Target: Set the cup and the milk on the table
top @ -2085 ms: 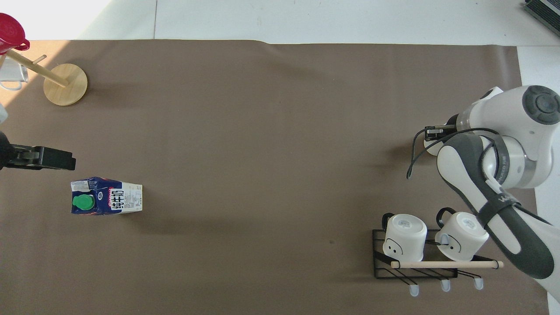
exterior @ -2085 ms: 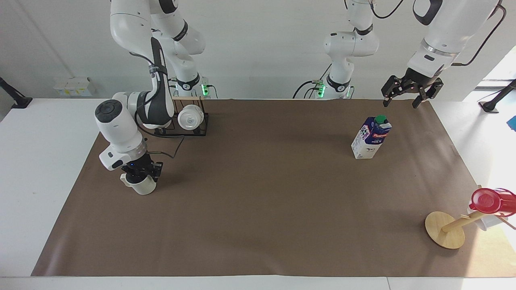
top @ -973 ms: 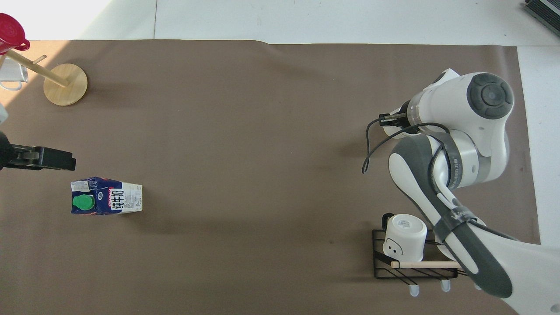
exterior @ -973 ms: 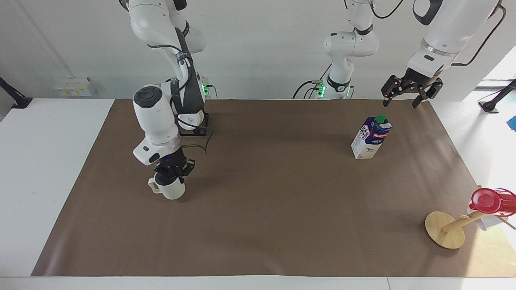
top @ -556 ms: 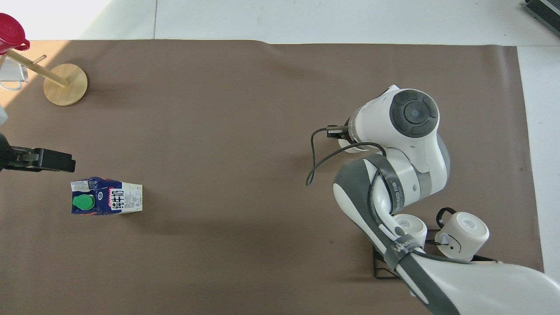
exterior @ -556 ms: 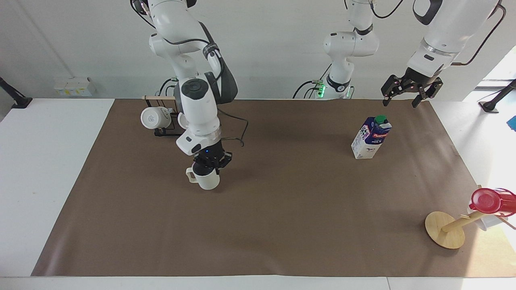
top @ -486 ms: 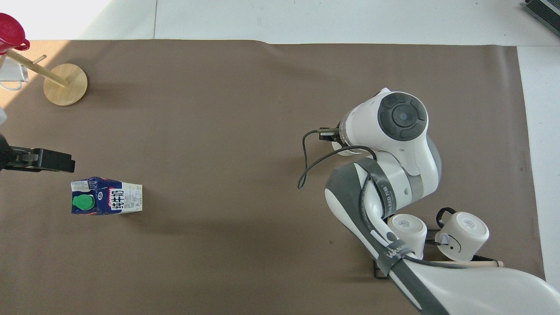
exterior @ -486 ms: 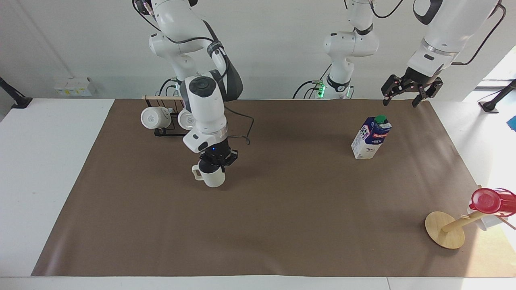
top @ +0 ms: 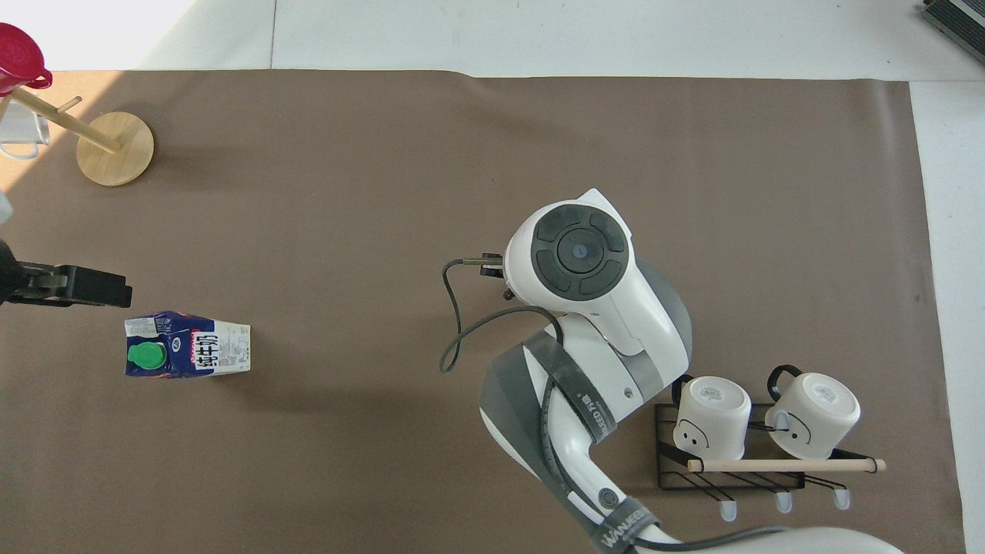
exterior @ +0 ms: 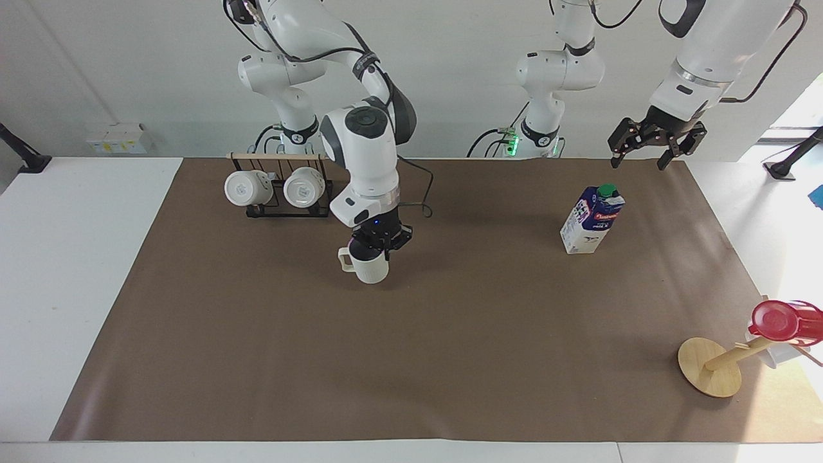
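I see the cup upright, mouth up, its handle toward the right arm's end of the counter; what is inside I cannot tell, since my right tool is pressed together on its rim. The right arm bends down over it, wrist pointing straight down, near the middle of the brown mat. The milk stands upright on the mat toward the left arm's end, long axis vertical, green cap on top. My left tool hangs spread in the air over the mat's edge by the carton, waiting. Two white mugs hang on a black rack near the robots.
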Tool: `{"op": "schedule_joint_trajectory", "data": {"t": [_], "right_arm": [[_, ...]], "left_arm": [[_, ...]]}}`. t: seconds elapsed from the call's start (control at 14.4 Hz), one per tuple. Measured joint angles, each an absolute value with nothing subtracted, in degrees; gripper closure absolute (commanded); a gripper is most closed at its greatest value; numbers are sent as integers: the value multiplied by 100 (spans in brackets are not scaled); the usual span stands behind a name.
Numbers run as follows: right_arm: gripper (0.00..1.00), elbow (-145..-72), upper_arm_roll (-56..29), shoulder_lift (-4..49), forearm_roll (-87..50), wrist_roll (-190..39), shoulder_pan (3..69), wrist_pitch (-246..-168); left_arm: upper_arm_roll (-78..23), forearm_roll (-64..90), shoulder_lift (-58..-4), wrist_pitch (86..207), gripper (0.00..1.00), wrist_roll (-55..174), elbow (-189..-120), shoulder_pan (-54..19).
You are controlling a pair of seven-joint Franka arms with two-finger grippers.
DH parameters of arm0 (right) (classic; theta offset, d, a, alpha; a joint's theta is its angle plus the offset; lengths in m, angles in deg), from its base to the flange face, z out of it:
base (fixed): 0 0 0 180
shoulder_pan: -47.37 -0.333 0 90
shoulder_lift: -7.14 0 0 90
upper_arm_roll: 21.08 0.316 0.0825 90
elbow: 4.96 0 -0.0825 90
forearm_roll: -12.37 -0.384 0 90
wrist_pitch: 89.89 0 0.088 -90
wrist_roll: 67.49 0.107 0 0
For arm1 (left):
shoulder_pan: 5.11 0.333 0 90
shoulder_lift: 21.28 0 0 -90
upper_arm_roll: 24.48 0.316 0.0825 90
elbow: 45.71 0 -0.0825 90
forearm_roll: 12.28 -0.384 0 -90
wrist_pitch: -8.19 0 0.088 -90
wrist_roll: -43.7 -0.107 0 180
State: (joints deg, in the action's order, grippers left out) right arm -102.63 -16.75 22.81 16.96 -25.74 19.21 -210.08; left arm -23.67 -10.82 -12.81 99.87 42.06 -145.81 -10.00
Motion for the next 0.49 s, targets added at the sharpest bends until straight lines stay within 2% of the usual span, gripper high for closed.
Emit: {"op": "schedule_joint_trajectory", "data": {"t": [0.49], "right_arm": [[100,-10164,-1675,2267,1990,-2391,1603,-20562]], "left_arm": [[-2343,-1082,-1203,9979,0,4206,-14674,-943]]}}
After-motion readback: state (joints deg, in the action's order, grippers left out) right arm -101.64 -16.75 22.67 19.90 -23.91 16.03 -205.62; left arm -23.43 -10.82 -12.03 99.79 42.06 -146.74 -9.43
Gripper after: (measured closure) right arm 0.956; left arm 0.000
